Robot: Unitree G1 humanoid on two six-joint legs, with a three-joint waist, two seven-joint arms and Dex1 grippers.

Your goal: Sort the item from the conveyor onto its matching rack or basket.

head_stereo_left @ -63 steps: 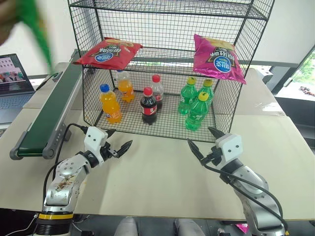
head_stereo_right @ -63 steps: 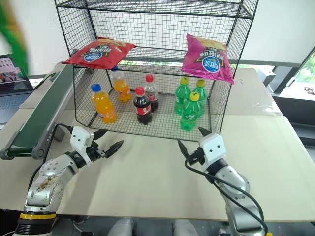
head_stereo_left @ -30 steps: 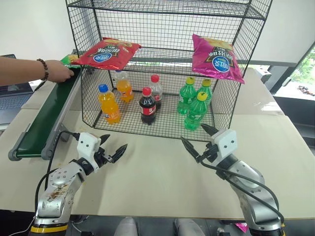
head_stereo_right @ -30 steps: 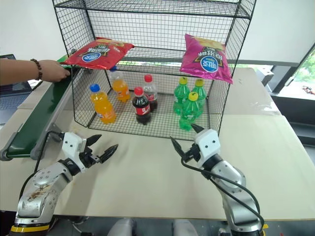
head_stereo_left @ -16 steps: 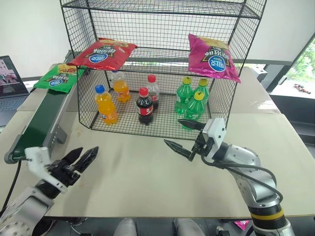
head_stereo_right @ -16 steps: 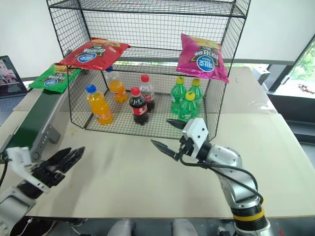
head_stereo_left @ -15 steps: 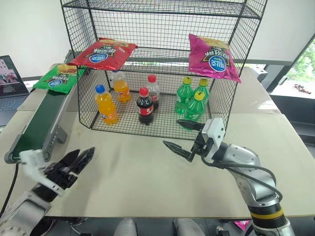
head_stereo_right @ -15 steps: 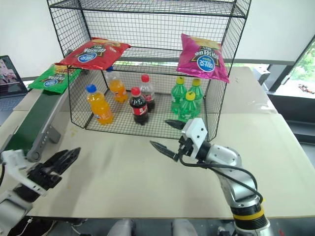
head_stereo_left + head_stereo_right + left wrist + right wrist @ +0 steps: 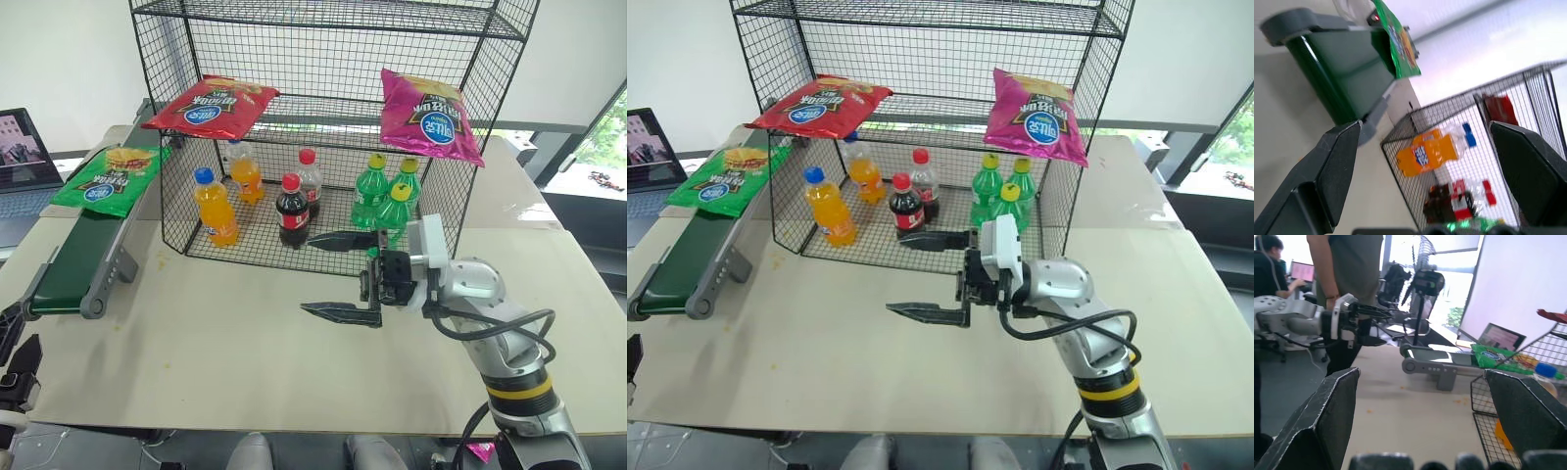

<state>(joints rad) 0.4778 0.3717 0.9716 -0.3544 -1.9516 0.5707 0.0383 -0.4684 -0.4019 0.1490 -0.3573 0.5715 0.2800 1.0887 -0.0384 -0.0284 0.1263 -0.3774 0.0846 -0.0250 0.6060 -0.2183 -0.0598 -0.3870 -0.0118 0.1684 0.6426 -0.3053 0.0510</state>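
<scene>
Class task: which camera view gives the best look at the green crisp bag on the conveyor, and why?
The left eye view: the green crisp bag lies face up on the conveyor, with logo and food picture plain. The right eye view shows much the same. The left wrist view catches it edge-on; the right wrist view shows it small, beyond the conveyor's end.

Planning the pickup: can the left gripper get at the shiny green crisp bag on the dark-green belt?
Probably yes: the shiny green crisp bag lies uncovered on the dark-green belt, the open left gripper nearby.
</scene>
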